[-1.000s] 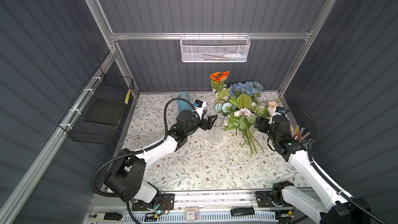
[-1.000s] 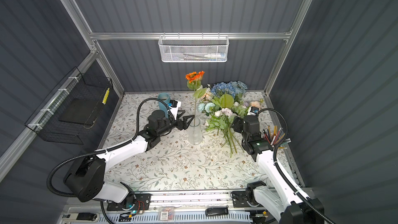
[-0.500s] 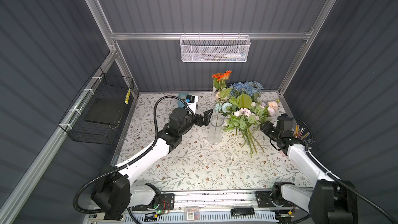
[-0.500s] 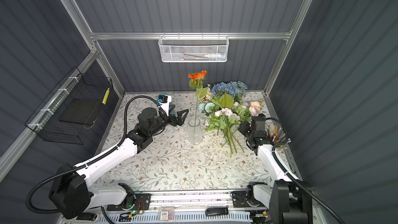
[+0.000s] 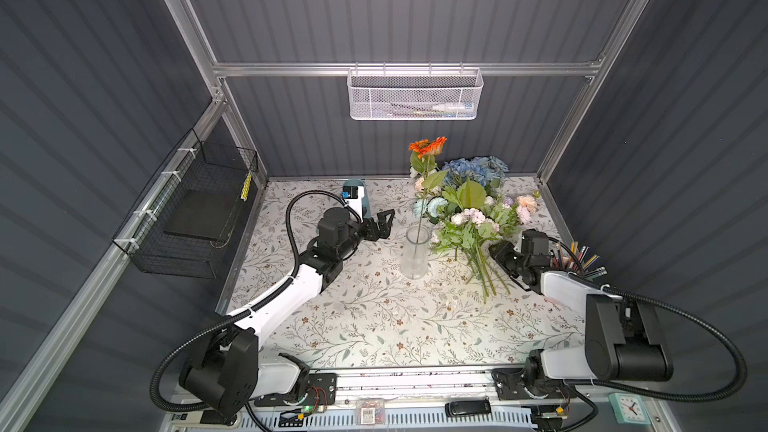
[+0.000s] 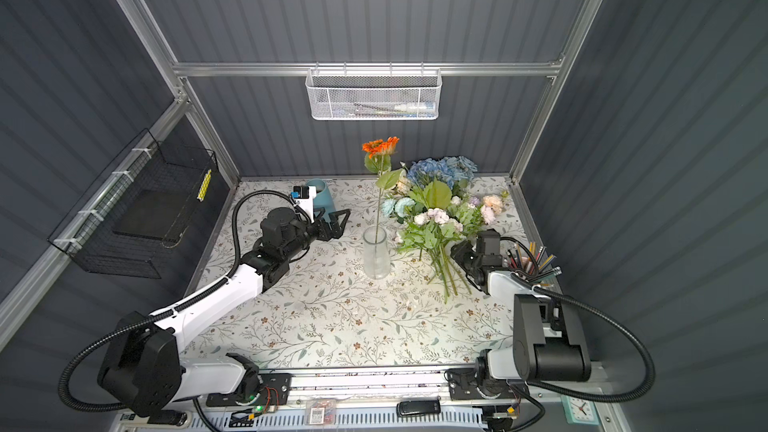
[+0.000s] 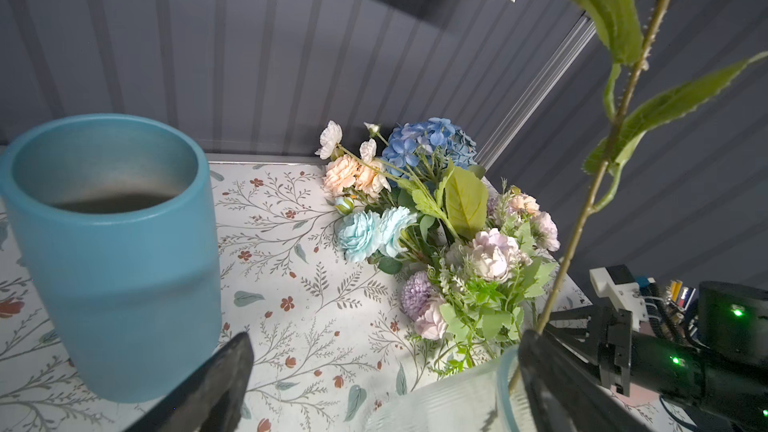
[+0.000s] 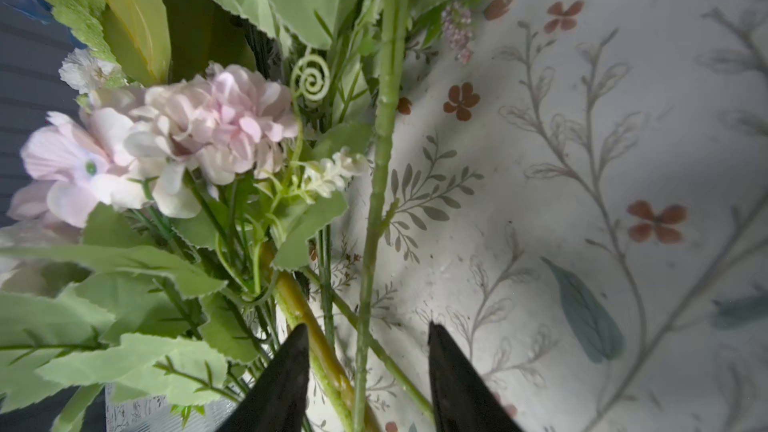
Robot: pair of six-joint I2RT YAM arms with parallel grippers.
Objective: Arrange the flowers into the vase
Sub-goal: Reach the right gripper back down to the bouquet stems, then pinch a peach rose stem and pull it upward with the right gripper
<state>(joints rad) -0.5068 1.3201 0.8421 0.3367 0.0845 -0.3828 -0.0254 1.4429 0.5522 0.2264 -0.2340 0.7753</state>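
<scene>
1. Covering the table (image 5: 374, 326) is a pale cloth printed with leafy sprigs; the walls (image 5: 415, 14) are dark grey and ribbed, on an aluminium frame.
2. On the back rail hangs a white mesh basket (image 5: 413, 95); a black wire basket (image 5: 195, 218) hangs on the left wall.
3. Upright mid-table, the glass vase (image 5: 415, 255) holds the orange daisy (image 5: 428, 145).
4. Other flowers (image 5: 469, 218) lie heaped right of the vase.
5. Near the vase's left, the left gripper (image 5: 386, 224) has its jaws wide and empty; a teal cup (image 7: 112, 263) stands nearby.
6. Around the stems, the right gripper (image 8: 368, 328) has its jaws apart, probably not pinching.

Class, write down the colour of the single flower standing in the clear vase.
Red-orange. The daisy in the vase shows best in a top view.
</scene>
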